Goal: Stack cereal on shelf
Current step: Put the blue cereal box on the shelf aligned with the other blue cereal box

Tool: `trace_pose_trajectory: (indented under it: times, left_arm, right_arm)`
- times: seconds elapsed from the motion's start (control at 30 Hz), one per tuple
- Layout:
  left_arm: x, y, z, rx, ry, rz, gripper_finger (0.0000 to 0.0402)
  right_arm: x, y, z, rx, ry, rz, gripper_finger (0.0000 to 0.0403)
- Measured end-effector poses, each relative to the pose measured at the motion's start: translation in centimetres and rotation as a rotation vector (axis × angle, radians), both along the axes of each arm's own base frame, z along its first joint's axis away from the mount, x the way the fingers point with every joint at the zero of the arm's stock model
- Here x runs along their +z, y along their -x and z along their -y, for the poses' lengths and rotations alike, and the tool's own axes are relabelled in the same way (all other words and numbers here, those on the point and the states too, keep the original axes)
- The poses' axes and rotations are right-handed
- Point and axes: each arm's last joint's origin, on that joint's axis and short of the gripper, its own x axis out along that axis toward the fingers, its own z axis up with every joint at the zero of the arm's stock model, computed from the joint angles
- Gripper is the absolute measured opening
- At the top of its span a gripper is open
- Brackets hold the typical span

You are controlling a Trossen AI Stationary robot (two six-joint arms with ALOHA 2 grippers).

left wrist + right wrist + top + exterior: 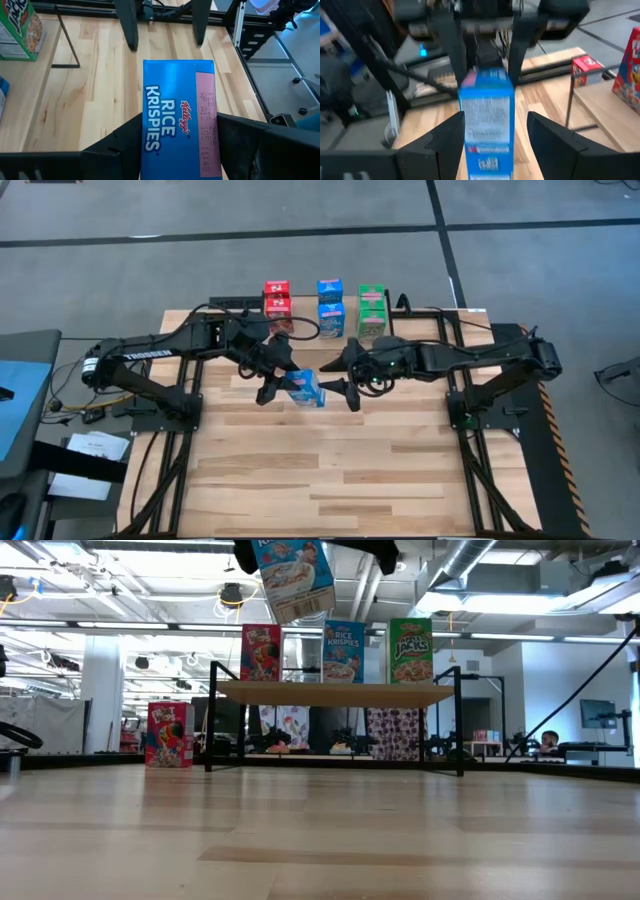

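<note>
A blue Rice Krispies cereal box [177, 120] hangs high over the table, with my left gripper [180, 120] shut on it. My right gripper [495, 117] is open. Its fingers stand on either side of the box's free end [487, 107], and a gap shows beside at least one of them. In the high view the box [307, 388] lies between my left gripper [283, 383] and my right gripper [335, 377]. Behind them the shelf [340, 693] carries two red boxes [261, 652], two blue boxes [343, 650] and two green boxes [410, 650], each upright on its bottom. My left gripper pinches the blue box between its two fingers, one on each broad face [147, 132], at the end nearer the left arm. The fingers run along the box, slanting down from the table's left. The date-stamped narrow panel faces up. The box is clear of the table, free end lower.
Another red box [170, 735] stands on the table, showing left of the shelf in the low view. The shelf's black wire legs [211, 720] rise from the tabletop. The wide bare stretch of tabletop [330, 470] toward the near edge gives free room.
</note>
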Motion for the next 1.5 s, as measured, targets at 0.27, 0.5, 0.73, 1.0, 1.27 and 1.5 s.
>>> trace_pose_trajectory:
  times: [0.27,0.5,0.73,1.0,1.27,1.5]
  left_arm:
    - [-0.2,0.13,0.02,0.0,0.003,-0.024,0.019]
    - [-0.21,0.13,0.0,0.004,0.0,-0.026,0.019]
    - [-0.22,0.13,-0.02,0.011,-0.003,-0.027,0.019]
    - [-0.19,0.12,-0.02,0.01,-0.006,-0.023,0.019]
    - [0.4,-0.25,-0.07,0.013,-0.01,0.048,0.019]
    - [0.48,-0.28,-0.08,0.013,-0.012,0.057,0.019]
  right_arm:
    - [0.2,-0.04,0.0,-0.003,-0.018,0.02,0.024]
    - [0.19,-0.04,-0.06,0.025,-0.031,0.018,0.0241]
    - [-0.35,0.09,0.16,0.033,-0.066,-0.041,0.0241]
    - [-0.38,0.1,0.5,0.019,-0.07,-0.043,0.028]
    - [-0.35,0.09,0.51,0.027,-0.026,-0.039,0.033]
    - [-0.06,0.02,0.57,0.029,0.0,-0.007,0.0334]
